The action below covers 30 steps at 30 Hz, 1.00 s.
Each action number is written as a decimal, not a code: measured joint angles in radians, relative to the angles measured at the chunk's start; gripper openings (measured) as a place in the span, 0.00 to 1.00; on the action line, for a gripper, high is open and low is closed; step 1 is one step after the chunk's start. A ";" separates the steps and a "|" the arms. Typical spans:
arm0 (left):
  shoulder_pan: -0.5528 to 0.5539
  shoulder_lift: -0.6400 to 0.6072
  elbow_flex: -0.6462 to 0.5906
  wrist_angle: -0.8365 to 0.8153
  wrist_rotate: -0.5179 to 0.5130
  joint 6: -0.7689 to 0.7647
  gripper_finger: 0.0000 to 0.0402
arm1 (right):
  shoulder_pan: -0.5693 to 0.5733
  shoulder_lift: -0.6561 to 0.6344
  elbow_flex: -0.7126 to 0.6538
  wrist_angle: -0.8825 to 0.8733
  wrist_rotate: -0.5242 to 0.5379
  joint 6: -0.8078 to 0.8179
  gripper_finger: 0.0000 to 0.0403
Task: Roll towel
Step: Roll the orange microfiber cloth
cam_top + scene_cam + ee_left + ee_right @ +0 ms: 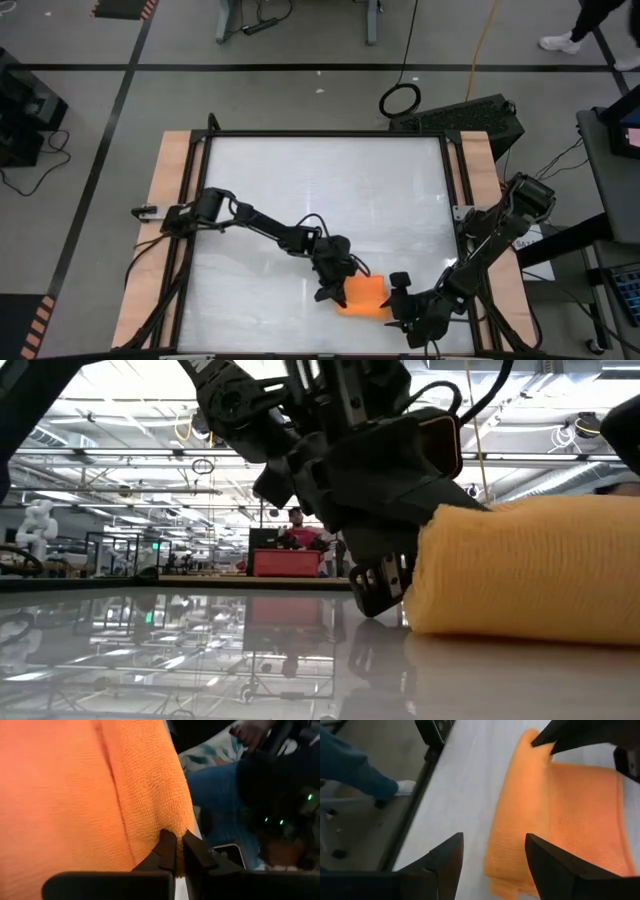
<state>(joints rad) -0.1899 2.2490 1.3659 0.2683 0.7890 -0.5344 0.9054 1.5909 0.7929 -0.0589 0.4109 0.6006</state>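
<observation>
The orange towel point(363, 294) lies as a thick folded or rolled bundle on the white table near its front edge; it also shows in the low view point(530, 570). My left gripper point(330, 290) is at the bundle's left side, shut on the cloth point(176, 847). My right gripper point(400, 287) is open at the bundle's right side. In the right wrist view point(492, 865) the towel's near end point(507, 870) lies between the two fingers; I cannot tell whether they touch it. My left gripper pinches a small peak of the towel's edge point(174, 826) between its two fingertips, at the bundle's left side. The fingers point(375, 588) come from the table's left, slanting down. The bundle rests on the table, its cloth slack.
The table's black frame rail point(455, 200) runs along the right side, close behind my right arm. The table's front edge is just beyond the towel. White table surface point(320, 190) lies open toward the far side. A person's leg and shoe show beside the table point(365, 780).
</observation>
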 joint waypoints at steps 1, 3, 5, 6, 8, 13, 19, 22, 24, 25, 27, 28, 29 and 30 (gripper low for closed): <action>0.006 0.000 0.000 -0.001 0.001 -0.015 0.04 | 0.000 0.011 0.000 0.001 0.004 0.000 0.50; 0.011 0.000 0.000 -0.011 0.001 -0.034 0.04 | 0.000 0.031 0.000 0.003 0.008 0.008 0.50; 0.013 0.000 0.001 -0.023 0.000 -0.036 0.04 | 0.000 0.054 0.000 0.009 0.009 0.015 0.50; 0.013 -0.001 0.001 -0.028 -0.003 -0.036 0.04 | 0.000 0.066 0.000 0.007 0.011 0.027 0.50; 0.013 -0.001 0.001 -0.041 -0.005 -0.036 0.04 | 0.000 0.089 0.000 0.002 0.014 0.053 0.50; 0.011 -0.003 0.002 -0.110 -0.041 -0.033 0.04 | -0.001 0.140 0.000 -0.001 0.037 0.093 0.50; 0.011 -0.003 0.000 -0.141 -0.093 0.022 0.06 | -0.001 0.169 0.001 -0.018 0.056 0.154 0.48; 0.006 -0.006 0.000 -0.135 -0.098 0.057 0.11 | -0.001 0.169 0.001 -0.026 0.057 0.172 0.41; 0.004 -0.009 0.000 -0.131 -0.113 0.077 0.16 | -0.001 0.170 0.001 -0.031 0.060 0.184 0.34; 0.004 -0.009 -0.001 -0.123 -0.123 0.080 0.20 | -0.001 0.170 0.001 -0.034 0.060 0.194 0.30; 0.004 -0.015 0.003 -0.119 -0.138 0.082 0.27 | -0.002 0.170 0.001 -0.038 0.060 0.217 0.22; 0.004 -0.017 0.008 -0.130 -0.140 0.089 0.31 | -0.002 0.170 0.001 -0.039 0.060 0.227 0.17; 0.006 -0.017 0.013 -0.136 -0.141 0.101 0.35 | -0.002 0.170 0.001 -0.039 0.058 0.233 0.13; 0.008 -0.020 0.018 -0.142 -0.146 0.116 0.39 | -0.002 0.170 0.001 -0.039 0.055 0.241 0.09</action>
<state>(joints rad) -0.1824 2.2293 1.3839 0.1265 0.6433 -0.4182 0.9035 1.7607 0.7937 -0.0975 0.4657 0.8412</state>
